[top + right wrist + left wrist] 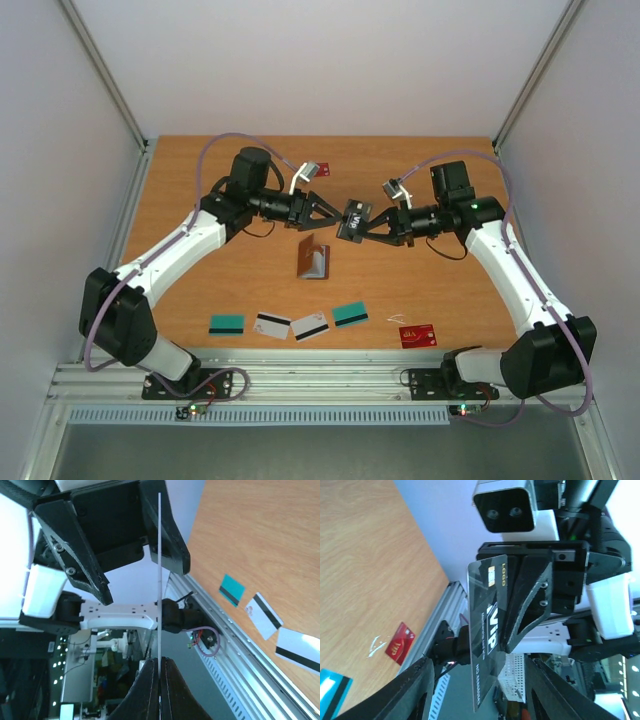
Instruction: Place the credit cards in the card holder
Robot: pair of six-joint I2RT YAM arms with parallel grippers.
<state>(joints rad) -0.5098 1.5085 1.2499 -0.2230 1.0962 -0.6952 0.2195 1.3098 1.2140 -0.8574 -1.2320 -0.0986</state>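
Note:
A black credit card hangs in mid-air over the table's middle, where both arms meet. My right gripper is shut on it; the black card shows edge-on rising from the pinched fingers. My left gripper is open, and its fingers stand apart on either side of the black card without touching it. The brown card holder stands open on the table just below the grippers. Two teal cards, two white striped cards and a red card lie along the near edge.
Another red card lies at the back behind the left arm. The aluminium rail runs along the table's near edge. White walls close in the left and right sides.

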